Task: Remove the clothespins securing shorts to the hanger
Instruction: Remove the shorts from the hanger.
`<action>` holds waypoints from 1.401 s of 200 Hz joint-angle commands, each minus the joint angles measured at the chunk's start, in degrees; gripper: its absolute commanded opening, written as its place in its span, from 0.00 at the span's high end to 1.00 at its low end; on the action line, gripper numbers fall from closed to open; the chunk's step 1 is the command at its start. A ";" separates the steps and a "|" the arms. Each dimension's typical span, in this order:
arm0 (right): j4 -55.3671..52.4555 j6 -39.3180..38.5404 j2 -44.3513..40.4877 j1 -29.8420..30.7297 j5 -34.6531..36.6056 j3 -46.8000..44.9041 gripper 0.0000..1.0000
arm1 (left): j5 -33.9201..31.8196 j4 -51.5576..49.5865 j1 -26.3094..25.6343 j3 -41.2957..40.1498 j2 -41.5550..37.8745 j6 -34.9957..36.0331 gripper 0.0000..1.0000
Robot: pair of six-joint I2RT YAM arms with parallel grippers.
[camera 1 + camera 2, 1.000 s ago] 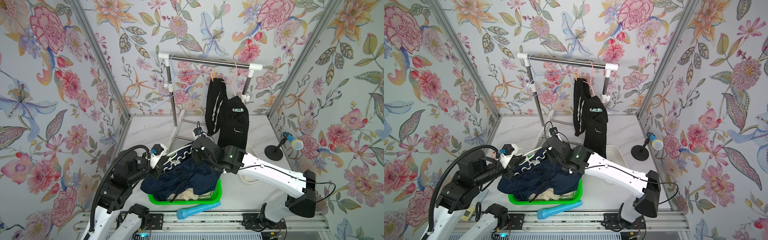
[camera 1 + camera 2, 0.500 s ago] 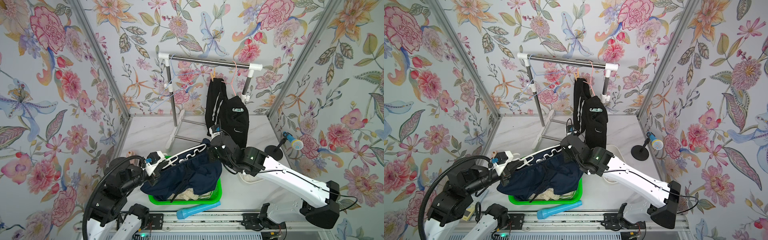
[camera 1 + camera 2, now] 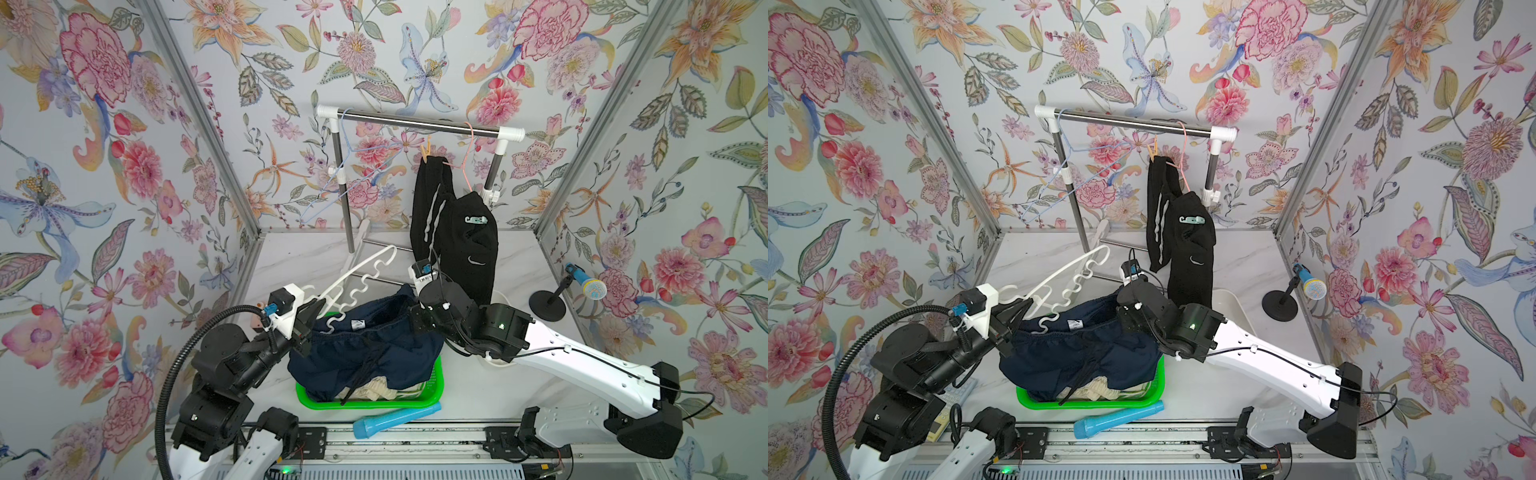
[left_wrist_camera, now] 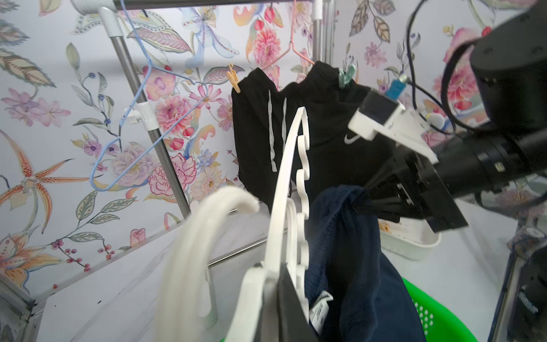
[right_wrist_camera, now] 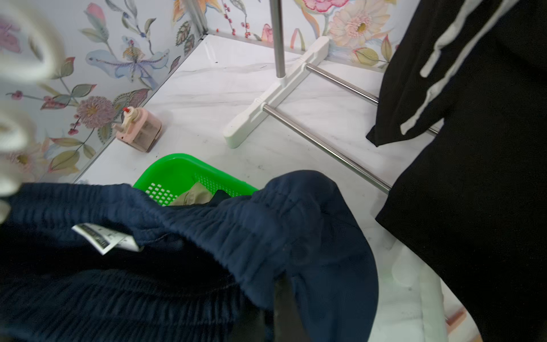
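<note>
My left gripper (image 3: 309, 320) (image 4: 275, 296) is shut on the white scalloped hanger (image 3: 357, 274) (image 3: 1075, 270) (image 4: 291, 165), which tilts up clear of the navy shorts (image 3: 365, 345) (image 3: 1084, 349). My right gripper (image 3: 415, 320) (image 5: 284, 302) is shut on the navy shorts' (image 5: 207, 237) waistband, over the green basket (image 3: 436, 386). Black shorts (image 3: 457, 232) (image 4: 319, 124) hang from a pink hanger (image 3: 467, 162), held by a tan clothespin (image 3: 425, 150) (image 4: 233, 78) and a teal clip (image 3: 476, 220) (image 4: 345, 76). Cream shorts (image 3: 374, 390) lie in the basket.
The rack (image 3: 415, 122) stands at the back with a bare blue wire hanger (image 3: 349, 174). A blue tube (image 3: 395, 419) lies in front of the basket. A white tray (image 3: 1229, 307) and a microphone on a stand (image 3: 582, 284) are at the right, a pink sharpener (image 5: 140, 128) at the left wall.
The left gripper has drawn the white hanger left and up, off the navy waistband. The right arm has moved slightly right, still gripping the navy shorts.
</note>
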 commanded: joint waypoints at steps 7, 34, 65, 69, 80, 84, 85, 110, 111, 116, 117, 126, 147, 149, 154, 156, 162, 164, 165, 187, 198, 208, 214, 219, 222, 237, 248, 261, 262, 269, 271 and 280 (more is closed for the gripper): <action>1.96 -6.41 1.19 4.14 1.85 4.36 1.00 | -4.78 18.63 0.37 -2.48 -1.22 -12.94 1.00; 2.93 -10.27 2.36 7.13 1.41 7.61 1.00 | -5.36 25.26 0.34 -3.54 -0.58 -17.32 1.00; 3.07 -15.03 3.32 9.05 0.25 12.83 1.00 | -13.11 23.11 0.37 -2.81 -1.37 -15.93 1.00; 3.14 -15.86 3.50 9.20 0.16 13.81 1.00 | -14.80 22.19 0.39 -2.63 -1.60 -15.59 1.00; 3.11 -17.31 3.98 9.55 -0.57 15.79 1.00 | -18.17 19.82 0.37 -2.03 -1.97 -14.53 1.00; 3.12 -17.89 4.20 9.56 -1.14 16.66 1.00 | -19.19 18.72 0.35 -1.89 -2.01 -14.22 1.00; 3.13 -18.04 4.26 9.56 -1.29 16.87 1.00 | -19.41 18.50 0.37 -1.81 -1.97 -14.11 1.00; 3.09 -21.15 7.00 9.66 -3.97 22.47 1.00 | -22.63 15.11 0.34 -1.48 -2.59 -13.18 1.00; 3.07 -21.25 7.16 9.70 -4.06 22.72 1.00 | -22.75 15.08 0.37 -1.47 -2.61 -13.19 1.00; 3.12 -21.78 7.98 9.80 -4.23 23.87 1.00 | -23.24 14.83 0.38 -1.47 -2.66 -13.06 1.00; 3.14 -21.91 8.13 9.81 -4.24 24.03 1.00 | -23.37 14.71 0.34 -1.47 -2.74 -13.05 1.00; 3.10 -22.80 9.75 9.76 -3.74 26.07 1.00 | -24.55 14.15 0.39 -1.38 -2.97 -12.86 1.00; 3.10 -25.06 13.81 9.31 -0.55 30.21 1.00 | -27.23 13.52 0.42 -1.12 -3.74 -12.28 1.00; 3.11 -25.11 14.19 9.19 -0.37 30.53 1.00 | -27.42 13.54 0.40 -1.12 -3.79 -12.19 1.00; 3.09 -25.17 14.97 8.53 -0.14 31.34 1.00 | -27.71 13.62 0.38 -1.14 -4.10 -11.95 1.00; 3.11 -25.16 15.25 8.25 -0.12 31.65 1.00 | -27.84 13.67 0.36 -1.12 -4.14 -11.80 1.00; 3.08 -25.14 16.19 7.34 -0.35 32.28 1.00 | -28.00 13.73 0.34 -0.91 -4.29 -11.27 1.00; 3.11 -25.17 16.41 7.05 -0.48 32.59 1.00 | -28.05 13.70 0.40 -0.82 -4.30 -11.15 1.00; 3.09 -25.15 16.47 6.86 -0.56 32.74 1.00 | -28.06 13.67 0.39 -0.80 -4.30 -11.04 1.00; 3.09 -24.61 18.77 3.47 -2.07 34.98 1.00 | -27.81 12.43 0.39 0.57 -3.22 -9.99 1.00; 3.12 -24.67 19.51 2.76 -2.61 35.89 1.00 | -27.40 12.46 0.37 0.81 -2.59 -9.66 1.00; 3.06 -25.14 19.85 2.53 -1.90 36.50 1.00 | -26.91 13.04 0.39 0.77 -2.07 -9.52 1.00; 3.10 -25.42 19.92 2.44 -0.78 36.86 1.00 | -26.77 13.46 0.39 0.66 -1.83 -9.48 1.00; 3.11 -25.42 19.79 2.24 0.31 37.02 1.00 | -26.67 13.90 0.41 0.57 -1.62 -9.37 1.00; 3.08 -25.46 19.69 2.13 0.93 37.06 1.00 | -26.47 14.06 0.37 0.55 -1.51 -9.35 1.00; 3.11 -25.13 18.59 0.86 2.48 36.53 1.00 | -25.86 14.91 0.34 0.46 -0.87 -9.36 1.00; 3.08 -24.75 17.35 -0.11 3.16 35.58 1.00 | -25.39 15.36 0.36 0.38 -0.56 -9.35 1.00; 3.22 -24.19 15.90 -0.80 3.89 33.74 1.00 | -24.91 15.65 0.37 0.29 -0.44 -9.51 1.00; 3.23 -24.13 15.83 -0.80 3.96 33.62 1.00 | -24.86 15.65 0.38 0.29 -0.44 -9.52 1.00; 3.25 -23.58 15.00 -0.87 3.99 32.39 1.00 | -24.72 15.58 0.38 0.29 -0.44 -9.52 1.00; 3.37 -23.51 14.84 -0.78 3.84 32.04 1.00 | -24.66 15.57 0.39 0.29 -0.51 -9.52 1.00; 3.91 -22.81 13.93 -0.42 3.05 30.26 1.00 | -24.55 15.32 0.37 0.20 -0.59 -9.52 1.00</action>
